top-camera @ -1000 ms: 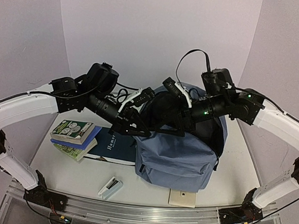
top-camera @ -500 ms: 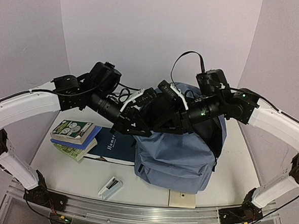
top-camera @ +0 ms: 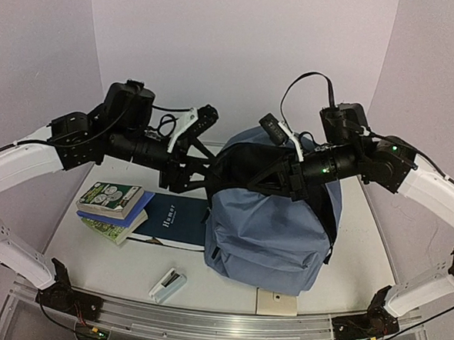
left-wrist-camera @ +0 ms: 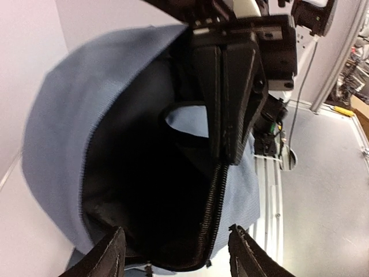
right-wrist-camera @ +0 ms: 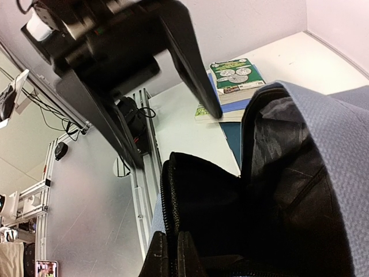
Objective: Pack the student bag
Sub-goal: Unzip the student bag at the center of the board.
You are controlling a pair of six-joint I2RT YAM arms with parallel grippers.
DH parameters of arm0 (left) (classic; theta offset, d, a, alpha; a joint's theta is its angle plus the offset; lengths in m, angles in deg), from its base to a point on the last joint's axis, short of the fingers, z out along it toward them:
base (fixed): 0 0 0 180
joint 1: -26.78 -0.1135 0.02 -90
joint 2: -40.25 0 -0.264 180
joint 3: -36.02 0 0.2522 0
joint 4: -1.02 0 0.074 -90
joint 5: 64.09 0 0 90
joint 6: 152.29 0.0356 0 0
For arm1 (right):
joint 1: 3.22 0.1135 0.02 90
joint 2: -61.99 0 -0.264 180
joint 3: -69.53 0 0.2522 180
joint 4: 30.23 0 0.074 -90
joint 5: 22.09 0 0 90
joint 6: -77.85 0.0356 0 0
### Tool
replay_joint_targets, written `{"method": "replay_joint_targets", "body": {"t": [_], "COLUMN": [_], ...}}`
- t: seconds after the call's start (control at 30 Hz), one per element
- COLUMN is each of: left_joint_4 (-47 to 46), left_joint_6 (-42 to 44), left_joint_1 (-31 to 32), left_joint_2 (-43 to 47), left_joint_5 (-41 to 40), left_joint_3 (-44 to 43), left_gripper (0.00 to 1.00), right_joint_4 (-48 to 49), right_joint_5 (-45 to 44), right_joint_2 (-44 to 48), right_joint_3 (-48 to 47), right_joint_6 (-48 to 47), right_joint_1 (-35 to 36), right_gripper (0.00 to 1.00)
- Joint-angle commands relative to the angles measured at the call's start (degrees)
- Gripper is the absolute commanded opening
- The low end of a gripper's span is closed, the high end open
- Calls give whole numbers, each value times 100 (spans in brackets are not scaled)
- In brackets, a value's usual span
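The student bag [top-camera: 265, 234] is a slate-blue backpack standing in the middle of the table, its main compartment unzipped and showing black lining [left-wrist-camera: 144, 190]. My right gripper [top-camera: 253, 183] is shut on the bag's zippered rim [right-wrist-camera: 170, 213] and holds it up; the closed fingers [left-wrist-camera: 230, 104] show in the left wrist view. My left gripper [top-camera: 205, 176] hangs open just left of the opening, nothing between its fingertips [left-wrist-camera: 109, 257]. The right wrist view shows the left gripper [right-wrist-camera: 176, 141] spread wide above the table.
A stack of books [top-camera: 113, 205] with a green cover on top [right-wrist-camera: 236, 75] lies left of the bag, and a dark blue book [top-camera: 174, 221] sits beside it. A small white object [top-camera: 167, 284] and a beige card [top-camera: 277, 300] lie near the front edge.
My left gripper has opened, let go of the bag's rim and drawn back to the left. My right gripper has closed on the zippered rim, and the bag's opening stands higher.
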Motion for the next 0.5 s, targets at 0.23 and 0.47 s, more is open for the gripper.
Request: {"method": "replay_joint_targets", "body": {"t": [0.23,0.47], "left_joint_4": [-940,-1051], "left_joint_6": [670,708], "left_joint_1": [-6,-10], "left_joint_2": [-74,-822], "left_joint_5": [-2037,-2441], "left_joint_3": [-55,-537], "left_gripper": [71,76], "right_joint_4": [-14,-8], "right_joint_5": [-289,-767], "right_joint_2": [254,332], "right_joint_3": [11,-11], "right_joint_6": [206,427], "right_joint_1": [27,280], "right_gripper": [0,0]}}
